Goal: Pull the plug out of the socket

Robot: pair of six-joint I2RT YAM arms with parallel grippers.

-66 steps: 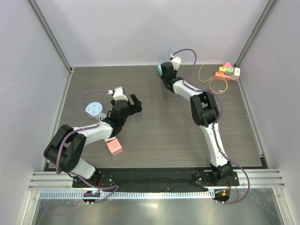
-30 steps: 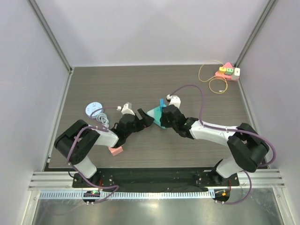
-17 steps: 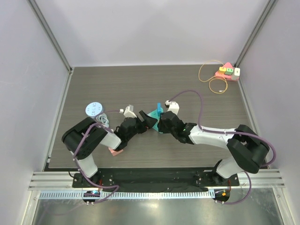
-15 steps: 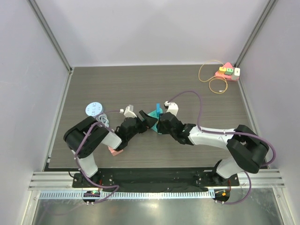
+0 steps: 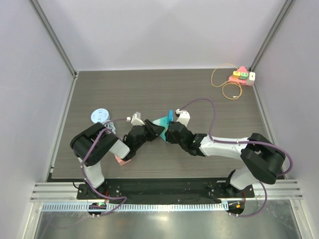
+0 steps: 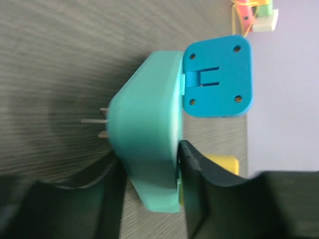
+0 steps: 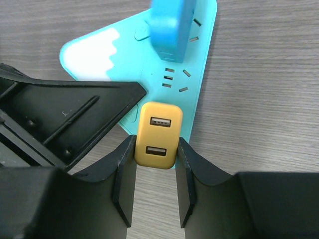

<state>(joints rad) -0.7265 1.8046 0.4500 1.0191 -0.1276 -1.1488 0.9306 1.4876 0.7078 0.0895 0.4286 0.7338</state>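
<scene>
The left gripper (image 6: 149, 172) squeezes the teal socket (image 6: 144, 124) between its fingers, and the right gripper (image 7: 154, 149), pinching the yellow plug (image 7: 157, 132) between its own, should pull straight out, not sideways.

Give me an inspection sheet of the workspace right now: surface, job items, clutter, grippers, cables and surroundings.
Surface: dark wood-grain table, no spills seen.
Job's things: teal socket carrying a yellow plug and a blue plug, both seated.
Clutter: pink block beside the left arm; pale blue disc; pink socket in the far right corner.
Grippers: left gripper clamps the teal socket; right gripper clamps the yellow plug.
Cables: yellow cord looped by the pink socket; purple arm cables.
Surroundings: pale walls; metal frame rails; shiny floor beyond the front edge.
</scene>
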